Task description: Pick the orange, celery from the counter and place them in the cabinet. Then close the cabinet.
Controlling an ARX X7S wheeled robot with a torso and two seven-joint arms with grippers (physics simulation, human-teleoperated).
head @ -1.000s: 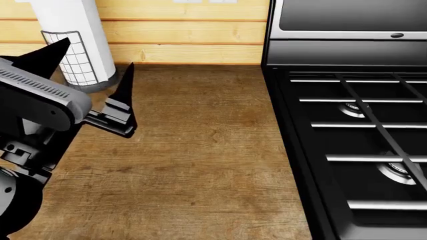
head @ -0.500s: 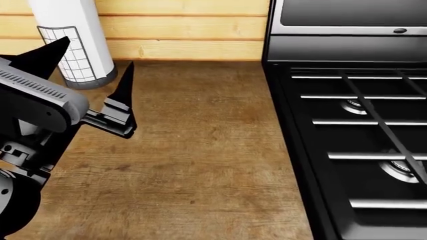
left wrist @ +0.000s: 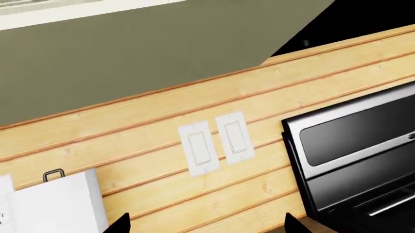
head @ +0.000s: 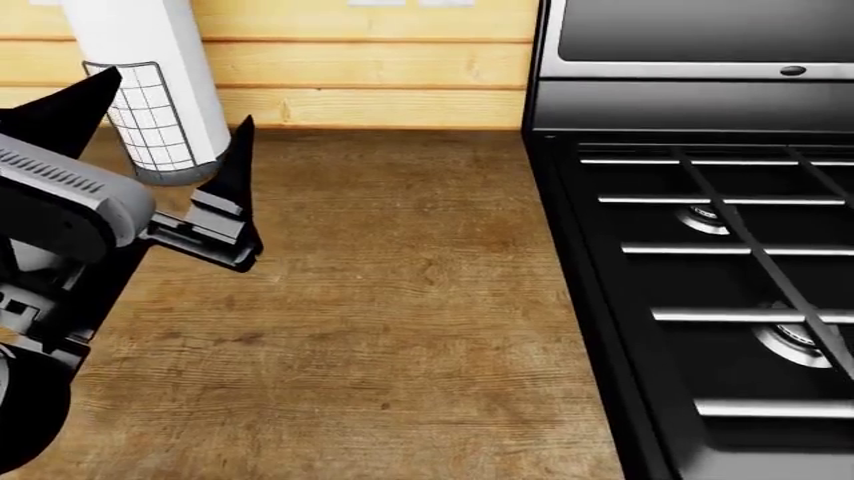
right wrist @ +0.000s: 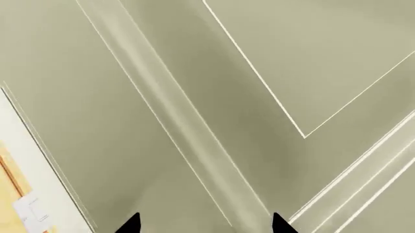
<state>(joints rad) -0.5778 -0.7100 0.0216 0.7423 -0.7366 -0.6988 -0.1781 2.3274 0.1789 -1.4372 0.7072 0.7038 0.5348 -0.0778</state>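
Observation:
The orange and the celery are out of view in every frame. The brown wood-grain counter [head: 400, 300] fills the middle of the head view. Above its left part my left gripper [head: 180, 96] stands open, its two black fingertips wide apart with nothing between them. In the left wrist view the left gripper [left wrist: 207, 223] points at the plank wall. The right gripper [right wrist: 205, 221] shows only in the right wrist view, open and empty, facing a pale panelled surface [right wrist: 311, 63]. I cannot tell whether that surface is the cabinet.
A black gas stove [head: 721, 300] with grates borders the counter on the right, its steel back panel [head: 694, 40] behind. A white cylinder with a wire grid [head: 154, 90] stands at the back left against the plank wall [head: 374, 60]. Two wall switches [left wrist: 217, 141] show on the wall.
The head view tilted a little and came back. My left gripper has shifted slightly left and up, still open. Nothing was grasped.

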